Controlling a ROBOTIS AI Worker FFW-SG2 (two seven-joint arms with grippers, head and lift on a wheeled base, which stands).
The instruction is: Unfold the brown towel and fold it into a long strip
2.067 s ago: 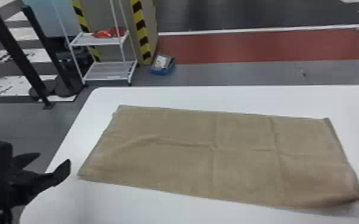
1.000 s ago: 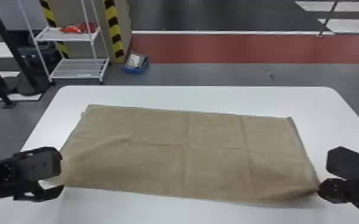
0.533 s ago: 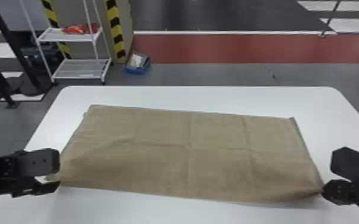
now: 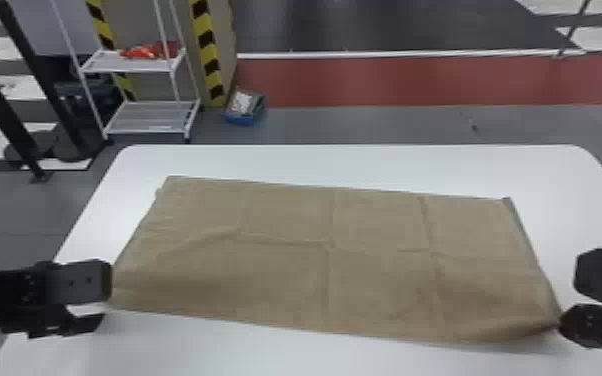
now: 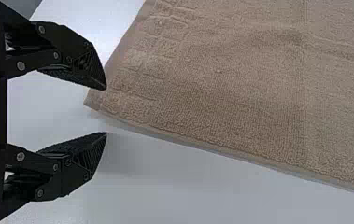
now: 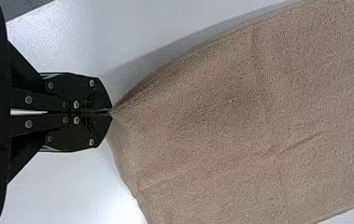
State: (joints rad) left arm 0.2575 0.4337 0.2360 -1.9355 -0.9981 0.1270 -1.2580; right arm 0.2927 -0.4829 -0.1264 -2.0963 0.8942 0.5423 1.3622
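The towel (image 4: 285,280) lies flat and wide on the white table (image 4: 345,162), with soft lines running across it. At the towel's near left corner is the left gripper (image 4: 106,303). Its jaws are partly open, and the tip of that corner pokes in between them. I can't tell if they touch it. At the towel's near right corner is the right gripper (image 4: 562,322). Its jaws are pinched tight on that corner, and the cloth bunches up there and lifts a bit off the table. The far edge of the towel lies flat. Past the towel, off to the left, a white rack (image 4: 145,120) stands on the floor (image 4: 365,125) with red stuff (image 4: 145,51) on it. Just beside the rack sits a blue box (image 4: 240,119).
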